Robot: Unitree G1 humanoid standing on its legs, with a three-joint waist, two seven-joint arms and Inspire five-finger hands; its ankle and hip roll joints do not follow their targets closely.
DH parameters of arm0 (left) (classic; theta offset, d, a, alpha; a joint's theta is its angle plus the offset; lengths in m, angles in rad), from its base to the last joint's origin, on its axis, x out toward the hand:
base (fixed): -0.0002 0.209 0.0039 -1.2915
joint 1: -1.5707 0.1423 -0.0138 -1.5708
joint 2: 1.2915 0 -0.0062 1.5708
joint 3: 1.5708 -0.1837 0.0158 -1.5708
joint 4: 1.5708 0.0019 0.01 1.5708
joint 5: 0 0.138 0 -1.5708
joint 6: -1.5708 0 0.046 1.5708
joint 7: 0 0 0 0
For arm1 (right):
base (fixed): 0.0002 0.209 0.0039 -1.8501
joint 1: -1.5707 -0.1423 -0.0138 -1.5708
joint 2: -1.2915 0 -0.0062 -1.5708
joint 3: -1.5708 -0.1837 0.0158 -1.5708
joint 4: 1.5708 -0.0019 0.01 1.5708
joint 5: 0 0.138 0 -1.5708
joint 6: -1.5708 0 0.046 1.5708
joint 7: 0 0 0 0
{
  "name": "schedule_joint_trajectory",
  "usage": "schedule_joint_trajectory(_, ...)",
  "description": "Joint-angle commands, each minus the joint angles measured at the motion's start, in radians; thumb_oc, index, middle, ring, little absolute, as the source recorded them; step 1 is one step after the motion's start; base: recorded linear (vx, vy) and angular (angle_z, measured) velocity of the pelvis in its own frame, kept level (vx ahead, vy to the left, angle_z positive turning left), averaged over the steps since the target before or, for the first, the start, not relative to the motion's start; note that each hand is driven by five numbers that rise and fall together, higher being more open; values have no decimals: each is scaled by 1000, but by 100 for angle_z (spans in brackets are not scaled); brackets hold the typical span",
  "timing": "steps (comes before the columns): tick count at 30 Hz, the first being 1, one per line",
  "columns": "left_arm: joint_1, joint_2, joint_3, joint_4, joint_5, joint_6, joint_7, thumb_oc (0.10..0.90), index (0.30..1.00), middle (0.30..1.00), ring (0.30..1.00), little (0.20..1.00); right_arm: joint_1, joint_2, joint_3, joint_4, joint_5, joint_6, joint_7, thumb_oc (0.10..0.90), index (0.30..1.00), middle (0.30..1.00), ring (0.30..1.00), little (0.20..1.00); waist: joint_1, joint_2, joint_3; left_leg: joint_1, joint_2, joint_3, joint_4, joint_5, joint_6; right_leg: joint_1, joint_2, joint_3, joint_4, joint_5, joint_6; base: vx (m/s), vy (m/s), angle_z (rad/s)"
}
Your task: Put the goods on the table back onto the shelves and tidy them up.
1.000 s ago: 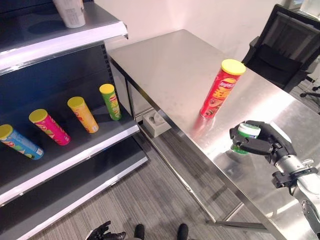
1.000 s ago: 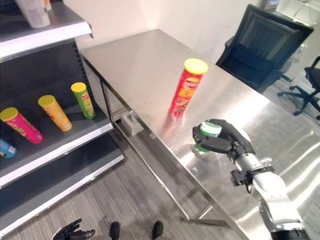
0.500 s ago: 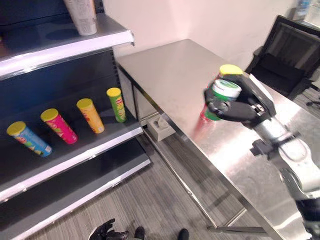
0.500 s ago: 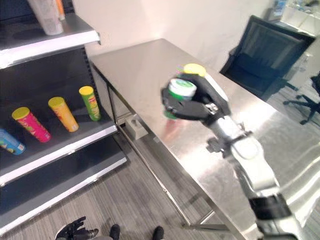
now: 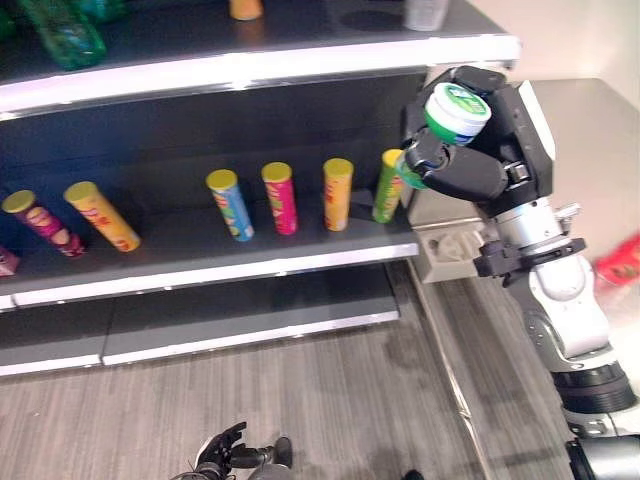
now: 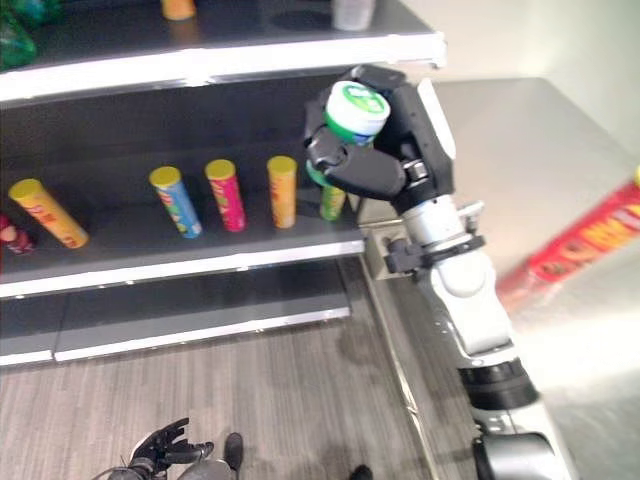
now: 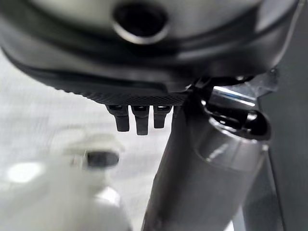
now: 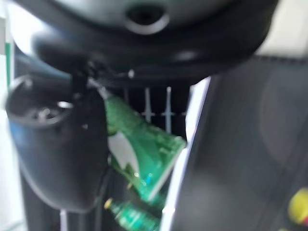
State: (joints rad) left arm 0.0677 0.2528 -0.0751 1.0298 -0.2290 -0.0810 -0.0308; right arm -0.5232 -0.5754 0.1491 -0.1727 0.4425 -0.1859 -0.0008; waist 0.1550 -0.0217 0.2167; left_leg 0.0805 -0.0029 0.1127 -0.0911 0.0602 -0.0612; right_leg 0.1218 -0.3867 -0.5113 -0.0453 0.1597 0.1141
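My right hand (image 5: 487,152) is raised before the right end of the shelves, shut on a green can with a white lid (image 5: 453,108). In the right wrist view green bottles show blurred beyond the hand. Behind the hand, on the middle shelf (image 5: 250,262), stands a row of chip tubes: blue (image 5: 230,203), pink (image 5: 278,197), orange (image 5: 338,193) and green (image 5: 387,187). A red chip tube (image 6: 585,240) stands on the steel table (image 6: 510,140) at the right. Low down, my left hand (image 6: 160,448) hangs near the floor with relaxed fingers.
The top shelf (image 5: 300,65) carries green bottles (image 5: 60,30), an orange item (image 5: 245,8) and a white cup (image 5: 425,12). Two more tubes (image 5: 100,213) lean at the middle shelf's left. A grey box (image 5: 450,250) sits on the floor by the table leg.
The camera has swung left toward the shelves. My right hand has carried the green can from above the table to the shelf's right end, higher than before.
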Motion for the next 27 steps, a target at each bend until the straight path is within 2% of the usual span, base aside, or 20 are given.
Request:
schedule_joint_trajectory(1,22,58,-45,24,34,-15,14,800,900,900,900,900,-163,-22,-21,-56,-4,-92,-52,400,300,300,300,300,21,6,-89,-46,40,-24,7,-72,-5,-42,2,95,116,-71,91,-4,213,20)
schedule_joint_trajectory(2,20,61,-46,21,32,-15,14,800,900,900,900,900,-174,-22,-12,-56,-6,-91,-52,400,300,300,300,300,17,8,-86,-45,39,-28,6,-72,-1,-59,25,131,128,-80,85,4,114,8)
schedule_joint_trajectory(4,18,68,-51,6,20,-17,15,800,900,900,900,900,-217,-40,14,-48,3,-92,-54,400,300,300,300,300,9,15,-79,-39,32,-41,4,-68,8,-93,106,228,124,-121,66,13,72,6)
schedule_joint_trajectory(5,18,67,-50,6,20,-17,15,800,900,900,900,900,-219,-41,15,-46,3,-93,-54,400,300,300,300,300,9,15,-81,-43,32,-40,4,-65,8,-97,107,229,122,-117,65,18,35,10)
schedule_joint_trajectory(6,13,72,-51,-2,4,-17,16,800,900,900,900,900,-273,-70,40,-30,10,-94,-63,400,300,300,300,300,4,12,-73,-42,19,-60,4,-57,16,-123,185,297,97,-139,52,11,16,16)
schedule_joint_trajectory(7,12,71,-51,-2,4,-17,16,800,900,900,900,900,-276,-70,42,-27,11,-95,-63,400,300,300,300,300,5,14,-73,-42,21,-58,4,-58,15,-122,187,299,96,-139,51,46,5,20)
schedule_joint_trajectory(8,0,73,-62,-2,4,-18,14,800,900,900,900,900,-307,-93,53,-2,2,-96,-82,400,300,300,300,300,-4,5,-65,-40,8,-84,7,-56,20,-115,232,374,67,-154,41,56,-30,34)
schedule_joint_trajectory(9,-2,73,-66,-1,-1,-17,18,800,900,900,900,900,-330,-98,60,-1,6,-98,-89,400,300,300,300,300,-5,-2,-67,-40,1,-96,8,-56,21,-104,247,406,48,-150,37,92,-60,59)
schedule_joint_trajectory(14,12,48,-63,6,-37,-5,26,800,900,900,900,900,-393,-100,105,24,-24,-81,-105,400,300,300,300,300,9,-15,-91,-17,12,-124,5,-66,11,-35,257,384,-19,-140,34,101,-82,31)
schedule_joint_trajectory(18,14,40,-89,13,-44,4,30,800,900,900,900,900,-487,-100,156,99,-34,-61,-127,400,300,300,300,300,27,-34,-110,-6,25,-159,5,-66,-2,5,258,339,-39,-151,30,119,-106,27)
schedule_joint_trajectory(23,8,58,-99,17,-67,4,41,800,900,900,900,900,-640,-91,240,275,-40,-40,-149,400,300,300,300,300,49,-55,-123,-9,27,-186,6,-63,-10,28,254,293,-39,-167,28,57,-67,38)
schedule_joint_trajectory(24,6,67,-106,15,-83,1,45,800,900,900,900,900,-695,-97,273,382,-35,-33,-160,400,300,300,300,300,65,-64,-129,-11,26,-199,5,-61,-13,36,252,272,-37,-171,29,36,-32,26)
schedule_joint_trajectory(25,5,66,-106,15,-83,1,45,800,900,900,900,900,-699,-97,275,386,-34,-35,-159,400,300,300,300,300,63,-64,-129,-12,26,-201,5,-61,-13,36,252,271,-37,-172,29,65,-59,30)
schedule_joint_trajectory(27,-4,78,-122,16,-95,-5,47,800,900,900,900,900,-766,-110,302,541,-18,-31,-177,400,300,300,300,300,85,-74,-134,-21,20,-231,4,-56,-18,50,244,227,-34,-177,31,47,-45,54)
